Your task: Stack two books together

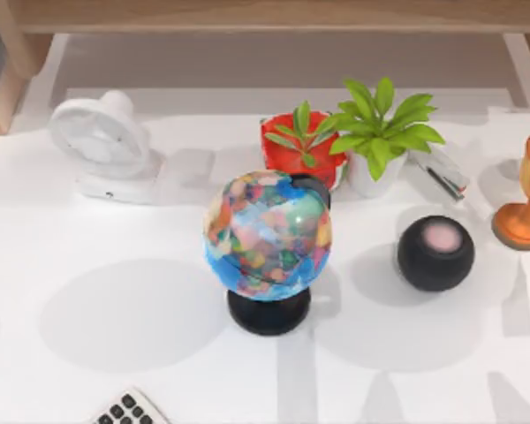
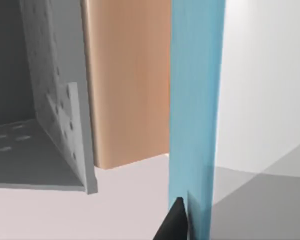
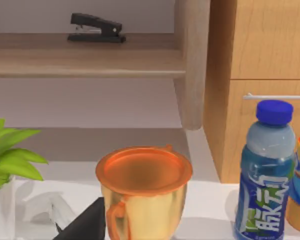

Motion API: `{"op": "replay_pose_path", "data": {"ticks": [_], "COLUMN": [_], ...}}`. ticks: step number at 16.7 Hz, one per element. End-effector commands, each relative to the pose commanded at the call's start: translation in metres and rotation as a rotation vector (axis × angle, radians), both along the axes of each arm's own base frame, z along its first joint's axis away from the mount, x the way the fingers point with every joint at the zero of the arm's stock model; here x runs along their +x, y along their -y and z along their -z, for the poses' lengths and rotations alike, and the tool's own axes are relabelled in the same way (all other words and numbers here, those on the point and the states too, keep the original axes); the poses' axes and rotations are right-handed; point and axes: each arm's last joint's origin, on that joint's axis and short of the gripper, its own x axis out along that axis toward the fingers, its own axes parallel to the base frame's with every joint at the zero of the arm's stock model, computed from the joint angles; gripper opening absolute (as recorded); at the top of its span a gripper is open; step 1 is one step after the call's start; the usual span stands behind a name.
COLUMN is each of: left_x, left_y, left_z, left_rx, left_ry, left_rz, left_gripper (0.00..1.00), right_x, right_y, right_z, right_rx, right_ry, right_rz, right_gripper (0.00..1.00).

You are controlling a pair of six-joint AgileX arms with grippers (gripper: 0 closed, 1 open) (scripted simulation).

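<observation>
An upright blue book [image 2: 196, 100] stands on the desk [image 2: 115, 205] touching the left tool's dark fingertip [image 2: 176, 222]; its grip state cannot be told.

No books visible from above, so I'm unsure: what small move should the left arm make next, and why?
Probably ease the left gripper closer to the upright blue slab, possibly a book, standing beside the wooden panel. In the left wrist view the gripper sits right against it, but a grip isn't confirmed.
</observation>
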Motion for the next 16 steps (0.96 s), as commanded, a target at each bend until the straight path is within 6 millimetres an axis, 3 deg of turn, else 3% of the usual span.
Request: {"op": "replay_pose_path", "data": {"ticks": [10, 16], "left_x": [0.0000, 0.0000], "left_y": [0.0000, 0.0000], "left_z": [0.0000, 0.0000], "left_rx": [0.000, 0.000], "left_ry": [0.000, 0.000], "left_rz": [0.000, 0.000], "left_gripper": [0.98, 1.00], "right_x": [0.0000, 0.0000], "right_y": [0.0000, 0.0000], "right_z": [0.0000, 0.0000], "right_rx": [0.000, 0.000], "right_ry": [0.000, 0.000], "right_rz": [0.000, 0.000], "right_gripper": [1.00, 1.00]}}
